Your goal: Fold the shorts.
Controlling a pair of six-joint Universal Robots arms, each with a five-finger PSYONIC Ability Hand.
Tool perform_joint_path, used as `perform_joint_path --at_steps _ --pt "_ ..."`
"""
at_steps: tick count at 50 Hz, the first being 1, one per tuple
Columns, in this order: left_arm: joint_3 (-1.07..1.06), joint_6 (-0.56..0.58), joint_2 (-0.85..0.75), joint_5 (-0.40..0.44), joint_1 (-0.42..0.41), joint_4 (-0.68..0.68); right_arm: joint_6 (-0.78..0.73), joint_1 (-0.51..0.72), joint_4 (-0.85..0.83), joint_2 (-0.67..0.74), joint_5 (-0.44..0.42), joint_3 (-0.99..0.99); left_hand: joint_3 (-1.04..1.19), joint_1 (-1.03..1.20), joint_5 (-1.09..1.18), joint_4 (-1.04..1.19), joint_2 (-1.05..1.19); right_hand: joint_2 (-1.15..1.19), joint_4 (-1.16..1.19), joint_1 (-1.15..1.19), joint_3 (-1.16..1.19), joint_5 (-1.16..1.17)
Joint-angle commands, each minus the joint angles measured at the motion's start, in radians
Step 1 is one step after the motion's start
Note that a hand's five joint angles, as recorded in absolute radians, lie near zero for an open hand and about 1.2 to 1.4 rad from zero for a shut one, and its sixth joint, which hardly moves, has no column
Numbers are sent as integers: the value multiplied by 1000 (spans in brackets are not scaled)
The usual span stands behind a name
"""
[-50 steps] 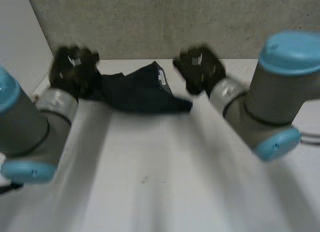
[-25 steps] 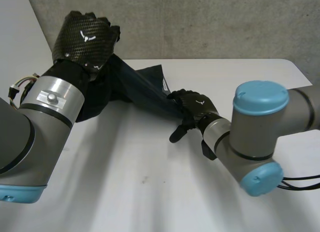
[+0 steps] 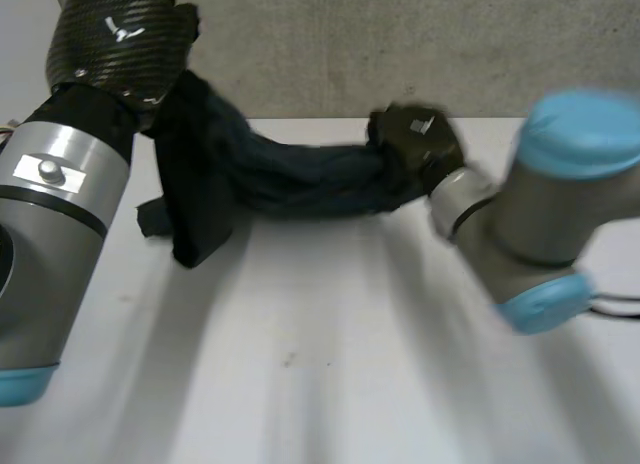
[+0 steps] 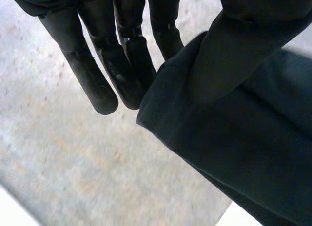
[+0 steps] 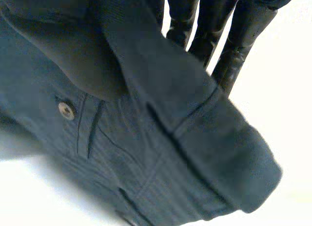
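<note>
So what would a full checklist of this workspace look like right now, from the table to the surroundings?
surface: white table.
job's things: dark blue shorts, bunched and stretched between the two hands, one end hanging below the left hand toward the table; a button shows near the right hand.
clutter: nothing seen.
hands: left hand raised, pinching the shorts; right hand lower, gripping the other end.
cables: nothing seen around the shorts.
surroundings: grey wall behind the table.

White table [image 3: 330, 364] – speckled grey wall [image 3: 400, 44] behind, meeting table's far edge.
</note>
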Motion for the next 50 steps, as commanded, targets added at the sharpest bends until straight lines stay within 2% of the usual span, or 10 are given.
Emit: perform_joint_path --at_steps 1,7,10,16,23,26,30,37,41,50 --pt "-85 -1 22 12 90 -78 -522 -99 381 -191 -50 -74 200 248 256 200 201 215 207 422 216 252" --pt "-192 1 22 32 79 -180 -589 -88 650 -198 -59 -98 200 248 256 200 201 215 207 422 216 252" --pt "-229 1 25 35 76 -223 -595 -82 713 -188 -53 -75 200 248 256 200 201 215 207 422 216 252" --pt "-273 2 22 40 72 -285 -613 -71 771 -161 -54 43 200 248 256 200 201 215 207 422 216 252" --pt "-292 21 -6 41 62 -395 -725 -80 831 -138 -57 217 200 248 256 200 201 215 207 422 216 252" --pt "-269 89 -52 40 62 -437 -750 -82 848 -138 -62 244 200 248 256 200 201 215 207 422 216 252" --pt "-215 170 -95 40 61 -418 -756 -83 844 -133 -66 225 200 248 256 200 201 215 207 422 216 252" --pt "-5 188 -316 34 44 -235 -681 -89 746 -17 -54 48 200 248 256 200 201 215 207 422 216 252" --pt "197 194 -527 26 9 -141 -638 -100 658 100 -53 -63 200 248 256 200 201 215 207 422 216 252" --pt "625 203 -898 20 -34 -116 -655 -97 439 309 -21 -208 200 248 256 200 201 215 207 422 216 252"
